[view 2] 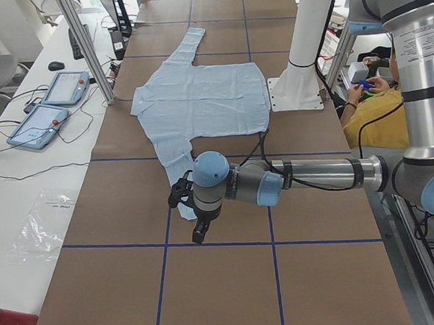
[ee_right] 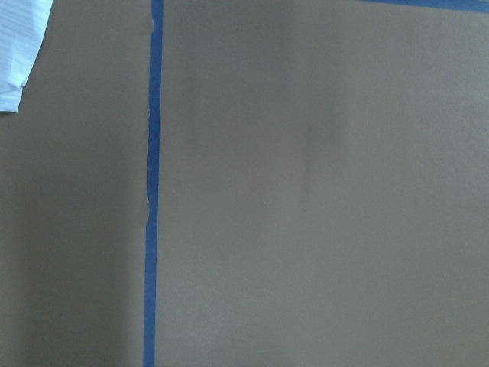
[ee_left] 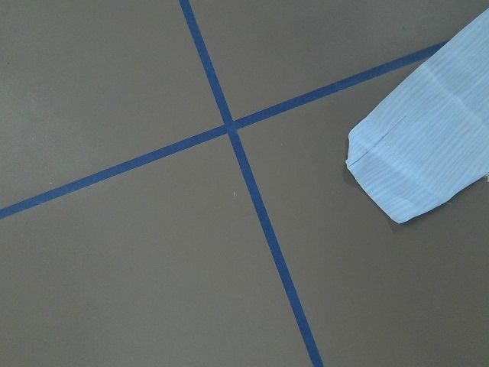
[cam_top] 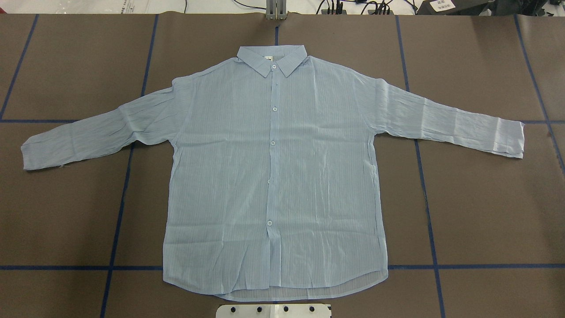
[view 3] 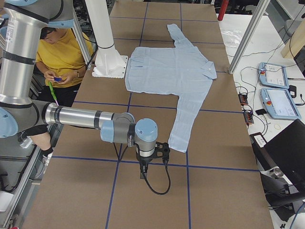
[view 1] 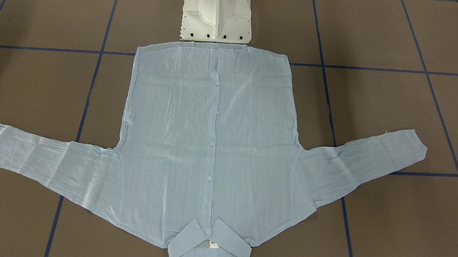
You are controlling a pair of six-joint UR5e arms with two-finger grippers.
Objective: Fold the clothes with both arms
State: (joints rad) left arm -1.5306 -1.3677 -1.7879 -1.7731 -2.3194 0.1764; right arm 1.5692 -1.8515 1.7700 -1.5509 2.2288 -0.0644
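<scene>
The clothes are one light-blue button-up shirt (view 1: 171, 140) (cam_top: 220, 176) lying flat and buttoned, front up, with both sleeves spread and the collar on the side away from the robot. My left gripper (view 2: 194, 230) hovers by the near sleeve's cuff (ee_left: 428, 153) in the exterior left view. Near the other sleeve's cuff (ee_right: 19, 46) hangs my right gripper (view 3: 151, 153). Both grippers show only in the side views, so I cannot tell whether they are open or shut. Neither arm appears in the overhead or front views.
The white pedestal base (view 1: 216, 14) (cam_top: 273, 310) stands just behind the shirt's hem. Blue tape lines (ee_left: 229, 130) grid the brown table. A seated person in yellow (view 3: 57, 57) is beside the robot. Teach pendants (view 2: 51, 106) and a metal post (view 2: 84, 45) stand past the far edge.
</scene>
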